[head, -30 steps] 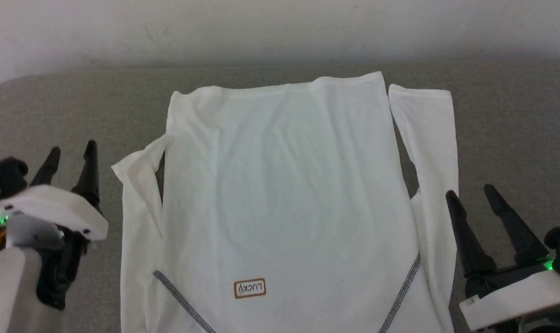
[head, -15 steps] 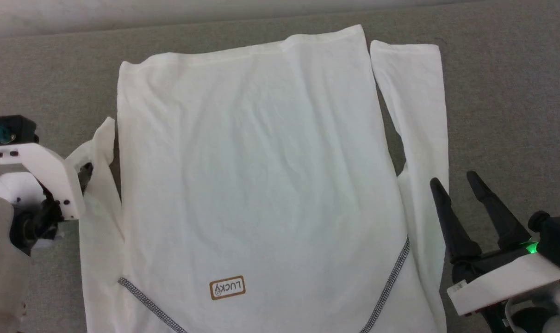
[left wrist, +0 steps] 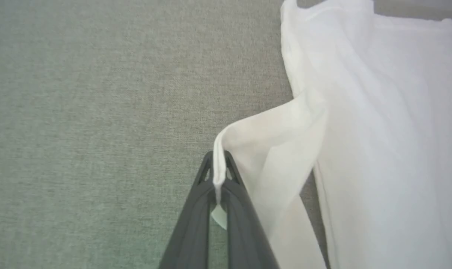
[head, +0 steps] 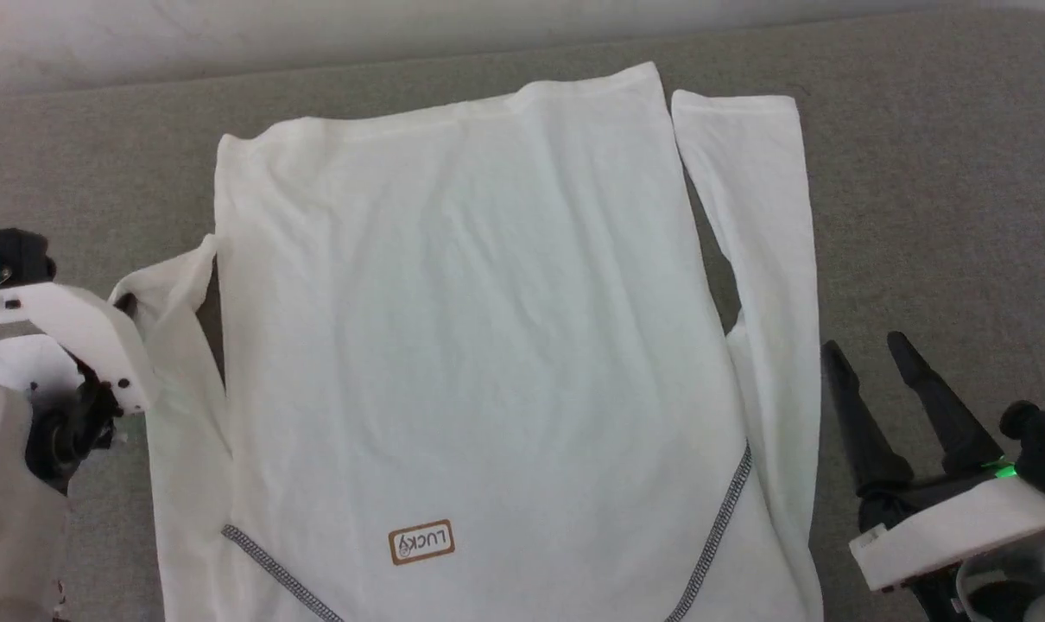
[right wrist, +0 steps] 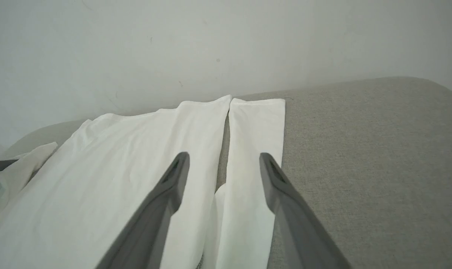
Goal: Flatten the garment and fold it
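The crumpled left sleeve of the white soft-fabric garment has just been clamped by the left gripper, ready for straightening; the right gripper is held open.

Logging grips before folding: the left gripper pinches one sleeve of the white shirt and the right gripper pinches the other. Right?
No: the right gripper is open and holds nothing, as the right wrist view shows. The left gripper does pinch one sleeve of the white shirt.
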Controlling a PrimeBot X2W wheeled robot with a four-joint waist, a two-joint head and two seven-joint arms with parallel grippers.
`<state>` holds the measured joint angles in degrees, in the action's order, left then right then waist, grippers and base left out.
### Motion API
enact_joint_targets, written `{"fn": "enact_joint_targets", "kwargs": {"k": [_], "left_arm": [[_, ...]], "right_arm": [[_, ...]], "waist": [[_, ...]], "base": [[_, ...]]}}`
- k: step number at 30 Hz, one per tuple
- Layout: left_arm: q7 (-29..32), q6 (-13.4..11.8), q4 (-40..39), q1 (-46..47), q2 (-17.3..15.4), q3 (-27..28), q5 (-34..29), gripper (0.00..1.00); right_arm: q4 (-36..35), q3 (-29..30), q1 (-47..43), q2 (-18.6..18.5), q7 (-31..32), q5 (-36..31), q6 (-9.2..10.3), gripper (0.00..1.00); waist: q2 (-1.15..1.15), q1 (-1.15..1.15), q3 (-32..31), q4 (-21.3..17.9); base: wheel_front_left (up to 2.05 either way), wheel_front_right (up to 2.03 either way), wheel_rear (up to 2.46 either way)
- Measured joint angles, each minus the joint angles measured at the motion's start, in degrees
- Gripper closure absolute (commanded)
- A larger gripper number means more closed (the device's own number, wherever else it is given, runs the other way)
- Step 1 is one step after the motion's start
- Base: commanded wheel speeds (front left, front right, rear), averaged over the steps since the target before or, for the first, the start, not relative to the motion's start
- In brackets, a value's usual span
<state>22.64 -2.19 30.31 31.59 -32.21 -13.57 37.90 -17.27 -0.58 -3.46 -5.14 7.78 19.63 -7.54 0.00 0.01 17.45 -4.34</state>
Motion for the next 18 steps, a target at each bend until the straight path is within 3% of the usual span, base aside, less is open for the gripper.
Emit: {"fn": "enact_joint_targets", "kwargs": {"k": [5,11,18], "left_arm": [[-5.0,-3.6,-6.3,-4.6,-2.6,5.0,0.9,1.00],[-5.4,-8.2,-15.0,-12.7,-8.4,11.9,2.3,1.00],[-5.0,-11.7,-20.9,-20.6,-12.9,19.3,4.2,1.00]], "right_arm": [[-0.3,2.3,-3.0,0.2,0.4,0.1,0.00,0.00],[-0.9,4.2,-5.8,0.6,1.3,0.1,0.00,0.00],[-1.2,5.1,-7.8,1.4,1.7,0.1,0.00,0.00]], "waist": [[0.00,0.00,-3.1,1.7],[0.00,-0.01,-6.7,4.7],[0.00,-0.02,-10.6,7.4]], "base": [[0.00,0.00,0.00],[0.00,0.00,0.00],[0.00,0.00,0.00]]}}
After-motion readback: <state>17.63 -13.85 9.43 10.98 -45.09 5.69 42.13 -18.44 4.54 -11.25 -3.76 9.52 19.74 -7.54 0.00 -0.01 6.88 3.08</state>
